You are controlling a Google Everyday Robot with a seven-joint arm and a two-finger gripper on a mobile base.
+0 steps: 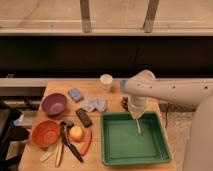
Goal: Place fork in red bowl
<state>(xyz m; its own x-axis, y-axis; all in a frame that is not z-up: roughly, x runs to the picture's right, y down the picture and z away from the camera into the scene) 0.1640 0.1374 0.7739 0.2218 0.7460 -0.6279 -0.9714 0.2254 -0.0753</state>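
**Tabletop with arm over the tray.** The white robot arm (pixel 165 90) enters from 3 o'clock and bends down over the rectangular green plastic tray (pixel 134 161), which fills the 4 o'clock part of the light wooden table (pixel 55 89).

The gripper (pixel 136 118) hangs above the tray's far half, toward its 12 o'clock rim. It is clamped on the upper end of the slim silvery metal fork (pixel 138 126). The fork hangs nearly upright beneath it, with its lower end over the tray floor. Which end carries the tines cannot be told.

The round orange-red bowl (pixel 46 133) sits at 9 o'clock from the tray, near the table's left edge and well apart from the fork. The round purple bowl (pixel 54 103) stands at 12 o'clock from the red bowl, close by but apart from it.

Between the red bowl and the tray lie:
- a yellowish round fruit (pixel 76 133);
- an orange elongated vegetable (pixel 86 142);
- a black-handled utensil (pixel 70 142);
- a flat black rectangular object (pixel 83 117).

Two pale wooden utensils (pixel 52 152) lie at 5 o'clock from the red bowl, just beside its rim.

Toward the far edge are a blue sponge (pixel 75 94), a crumpled pale blue cloth (pixel 96 104) and a white paper cup (pixel 106 81).
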